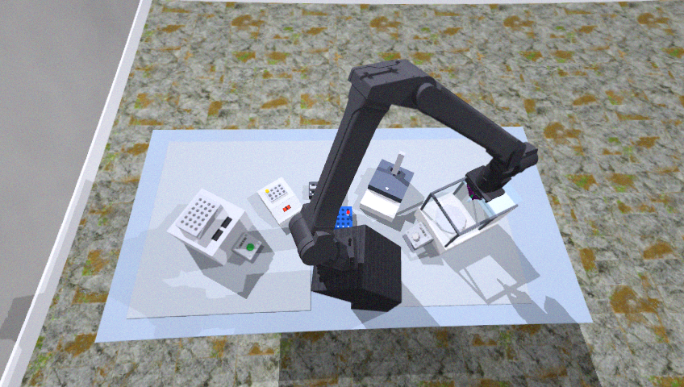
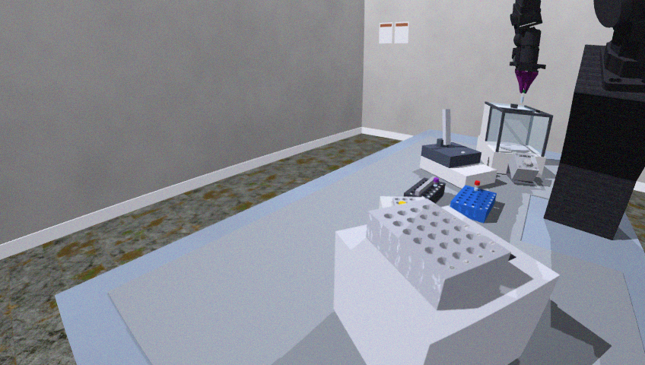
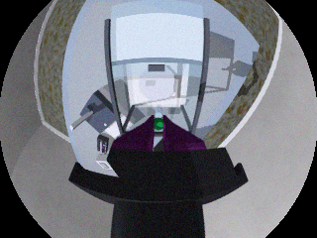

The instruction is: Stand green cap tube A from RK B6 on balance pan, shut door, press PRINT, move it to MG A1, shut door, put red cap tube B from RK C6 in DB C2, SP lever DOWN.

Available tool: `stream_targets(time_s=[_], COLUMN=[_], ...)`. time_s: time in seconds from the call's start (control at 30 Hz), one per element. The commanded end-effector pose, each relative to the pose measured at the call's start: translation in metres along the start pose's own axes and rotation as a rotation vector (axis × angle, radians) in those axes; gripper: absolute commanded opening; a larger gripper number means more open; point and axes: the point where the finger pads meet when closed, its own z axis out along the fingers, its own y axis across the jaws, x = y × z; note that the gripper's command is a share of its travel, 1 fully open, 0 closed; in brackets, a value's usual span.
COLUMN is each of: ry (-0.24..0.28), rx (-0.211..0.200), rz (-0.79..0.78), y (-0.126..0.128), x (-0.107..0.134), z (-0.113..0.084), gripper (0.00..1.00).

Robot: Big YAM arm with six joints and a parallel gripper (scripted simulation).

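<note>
The gripper [image 1: 473, 193] [image 2: 523, 91] [image 3: 158, 119] was nearly closed, pinching tube A [image 2: 522, 98] [image 3: 158, 124] upright above the balance [image 1: 437, 244] [image 2: 491, 158] [image 3: 113, 79], right of centre in the top view. Step 1 seemed in hand, though lifting away after weighing could not be ruled out. If unweighed, it needed a straight descent through the door opening onto mid-pan [image 1: 444, 213] [image 2: 514, 147] [image 3: 157, 89], clear of the frame.

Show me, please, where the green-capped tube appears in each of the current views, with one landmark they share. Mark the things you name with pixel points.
Top: right of centre, mostly hidden beneath the end effector [image 1: 473, 195] [image 2: 522, 92] [image 3: 158, 119].
Exterior: upper right, green-capped tube [image 2: 522, 98] [image 3: 158, 124] hanging above the balance.
Wrist: just below centre, between the purple fingers.
Shared landmark: the balance's glass box [image 1: 452, 224] [image 2: 498, 128] [image 3: 107, 64].
</note>
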Motion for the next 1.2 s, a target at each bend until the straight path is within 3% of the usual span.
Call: stream_targets(time_s=[0.0, 0.07, 0.1, 0.13, 0.17, 0.27, 0.33, 0.37, 0.43, 0.6, 0.63, 0.67, 0.83, 0.9, 0.93, 1.0, 1.1, 1.13, 1.17], ry=[-0.075, -0.078, -0.122, -0.122, -0.093, -0.110, -0.110, -0.087, -0.143, -0.173, -0.212, -0.188, -0.230, -0.230, -0.197, -0.257, -0.255, -0.285, -0.289], rx=[0.048, 0.044, 0.042, 0.044, 0.064, 0.073, 0.073, 0.095, 0.102, 0.115, 0.107, 0.128, 0.142, 0.142, 0.153, 0.146, 0.139, 0.127, 0.128], rz=[-0.073, -0.080, -0.097, -0.097, -0.107, -0.140, -0.140, -0.151, -0.201, -0.265, -0.283, -0.295, -0.391, -0.391, -0.379, -0.458, -0.464, -0.480, -0.482], y=[0.032, 0.050, 0.059, 0.060, 0.060, 0.088, 0.088, 0.084, 0.112, 0.155, 0.171, 0.165, 0.205, 0.205, 0.199, 0.228, 0.251, 0.273, 0.278], x=[-0.012, -0.013, -0.035, -0.036, -0.013, -0.012, -0.012, -0.004, -0.009, -0.001, -0.019, 0.002, 0.015, 0.015, 0.022, 0.025, 0.036, 0.027, 0.027], z=[-0.012, -0.011, -0.024, -0.024, -0.010, -0.006, -0.006, 0.016, -0.002, 0.006, -0.005, 0.008, 0.018, 0.018, 0.038, 0.024, 0.031, 0.024, 0.024], gripper=[0.09, 0.09, 0.09, 0.09, 0.09, 0.09, 0.09, 0.09, 0.09, 0.09, 0.09, 0.09, 0.09, 0.09, 0.09, 0.09, 0.09, 0.09, 0.09])
